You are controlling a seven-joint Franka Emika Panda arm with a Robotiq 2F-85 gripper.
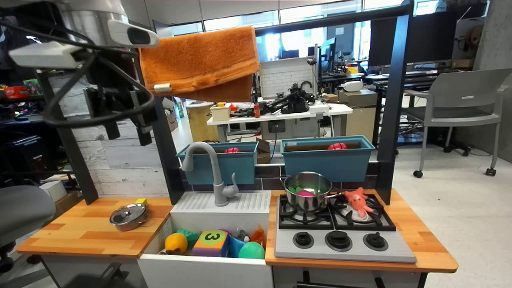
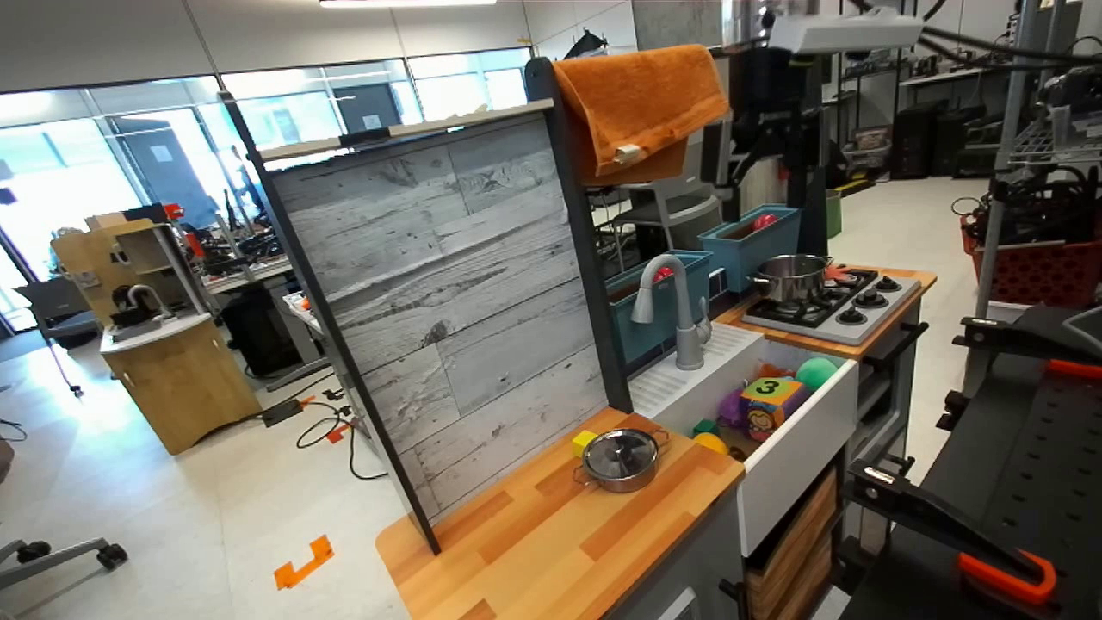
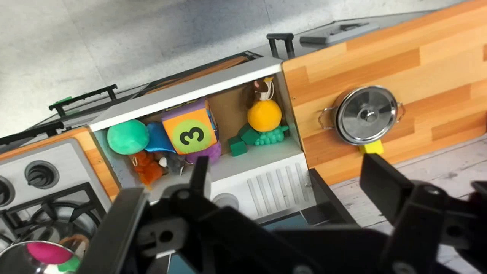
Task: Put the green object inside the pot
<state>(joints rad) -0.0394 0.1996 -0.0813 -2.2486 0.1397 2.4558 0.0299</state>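
A round green ball [image 1: 251,251] lies in the sink at its stove-side front corner; it also shows in an exterior view [image 2: 815,373] and the wrist view [image 3: 128,137]. An open silver pot [image 1: 306,203] stands on the back left burner, with pink and green things inside; it also shows in an exterior view [image 2: 790,282] and is cut off in the wrist view [image 3: 13,262]. My gripper [image 1: 128,135] is open and empty, high above the left counter and sink back. In the wrist view, its fingers [image 3: 287,171] are wide apart with nothing between them.
The sink [image 1: 204,264] also holds a number cube [image 3: 190,131], an orange ball [image 3: 264,116], green blocks [image 3: 237,146] and plush toys. A lidded pot [image 3: 367,115] and yellow block [image 3: 371,147] are on the counter. A faucet [image 1: 216,172], towel [image 1: 200,60] and frame posts stand nearby.
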